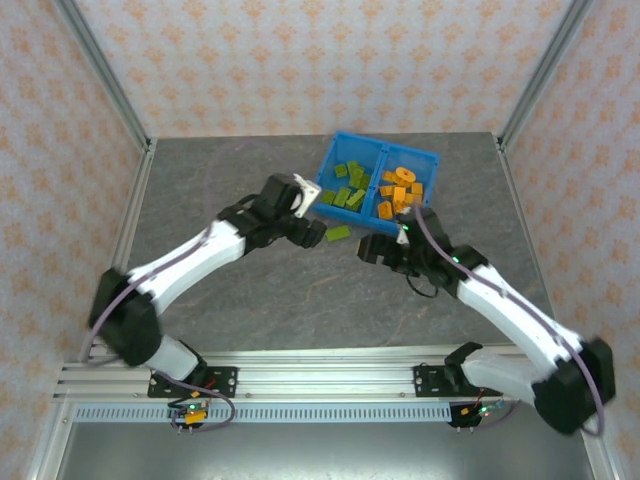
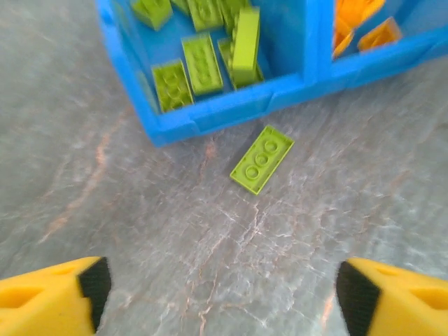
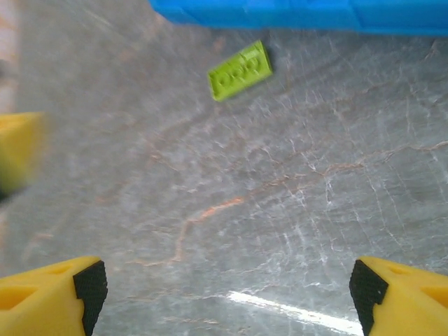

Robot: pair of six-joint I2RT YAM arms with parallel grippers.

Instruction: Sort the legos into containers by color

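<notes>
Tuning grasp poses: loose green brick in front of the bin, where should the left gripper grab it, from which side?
Pinch the green brick across its two long edges, from straight above. It lies flat, clear of the bin wall, so both edges are free. It sits diagonal to that wall, so the open left gripper likely needs a wrist turn.

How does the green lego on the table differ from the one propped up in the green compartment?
The loose lego lies flat on the table, just outside the bin. The propped lego stands on edge inside the bin, among other green ones. Both are lime green and elongated.
</notes>
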